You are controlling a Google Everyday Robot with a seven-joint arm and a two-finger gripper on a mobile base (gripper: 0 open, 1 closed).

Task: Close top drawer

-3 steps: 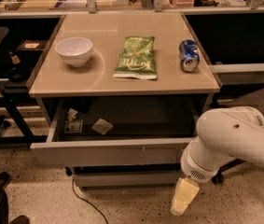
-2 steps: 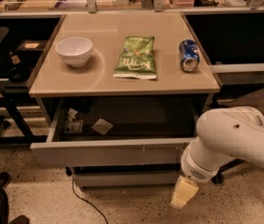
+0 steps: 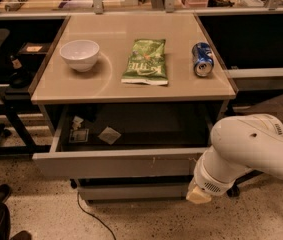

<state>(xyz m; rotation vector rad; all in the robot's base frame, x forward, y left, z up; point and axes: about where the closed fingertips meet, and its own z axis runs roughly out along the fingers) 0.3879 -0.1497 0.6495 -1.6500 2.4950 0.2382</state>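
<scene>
Camera view of a beige-topped table [image 3: 106, 86] with drawers beneath it. The top drawer [image 3: 106, 164], a wide grey metal unit with a plain handleless front, stands pulled out from under the table. Its interior is exposed from above and its front panel is well forward of the table's edge. Inside, on the dark floor of the drawer, lie paper scraps [image 3: 109, 135], gathered toward the left half. A shallower grey drawer front [image 3: 131, 191] sits below it, set further back.

On the table, from left to right: a white bowl [image 3: 80, 54], upright; a green snack bag [image 3: 145, 61], lying flat near the centre; a blue drink can [image 3: 202, 59], lying on its side near the right edge. The three items are apart from one another.

The robot's white arm [image 3: 253, 146] enters from the right and bends down toward the floor beside the drawer's right end. The pincer [image 3: 199, 196] shows only as a cream-coloured tip under the arm's wrist. It is low, just below the right end of the top drawer's front and in front of the lower drawer. It is partly open and closing; whether it touches the drawer cannot be told. It holds nothing that can be seen.

A dark cable [image 3: 88, 219] trails across the speckled floor [image 3: 146, 224] under the drawers.
</scene>
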